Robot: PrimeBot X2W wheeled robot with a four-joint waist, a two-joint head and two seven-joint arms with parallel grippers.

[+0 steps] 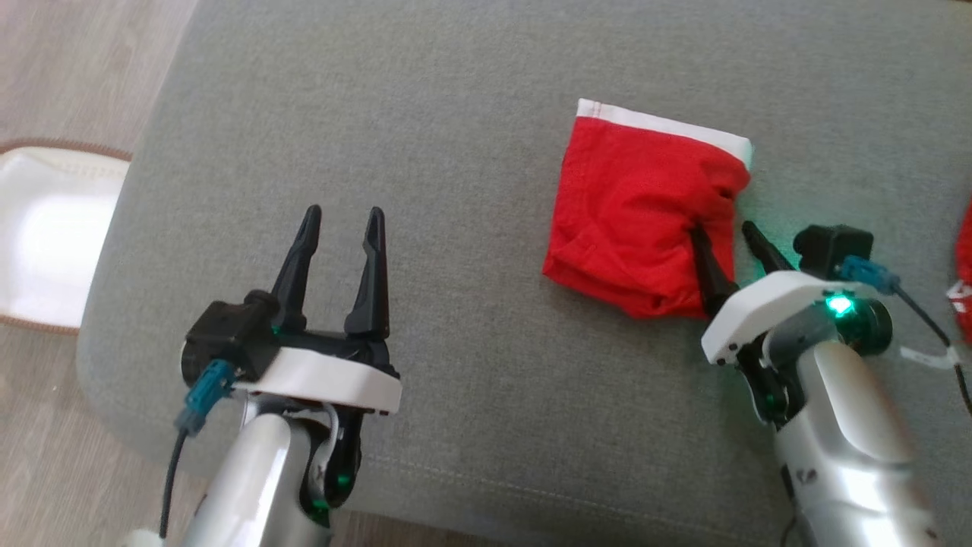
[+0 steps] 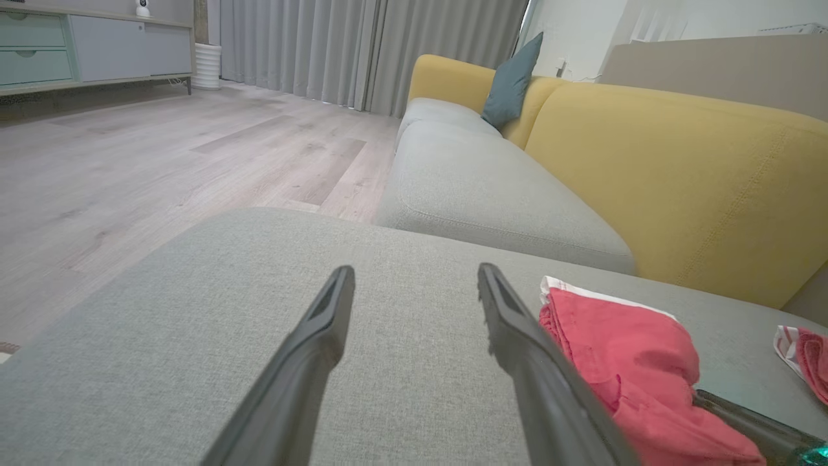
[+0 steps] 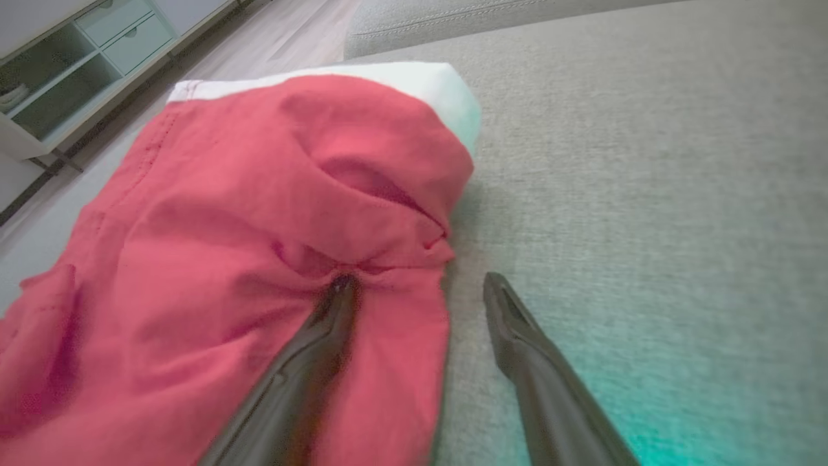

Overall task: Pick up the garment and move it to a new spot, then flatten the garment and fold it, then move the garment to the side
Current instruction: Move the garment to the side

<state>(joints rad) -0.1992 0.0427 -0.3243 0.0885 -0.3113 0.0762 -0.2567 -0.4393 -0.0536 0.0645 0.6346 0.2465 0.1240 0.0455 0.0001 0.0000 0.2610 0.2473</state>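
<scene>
Garment: red w/ white waistband, lies as a compact folded square on grey seat cushion, towards robot's right.
Judged: flatten + fold look done; move to the side not yet done.
R gripper: fingers spread wide, nothing gripped. One tip rests on garment's near-right edge, the other on bare cushion just beside it.
L gripper: fingers wide apart, empty, well apart from garment.
Labels: none legible. White mark on second red item too small to read.
</scene>
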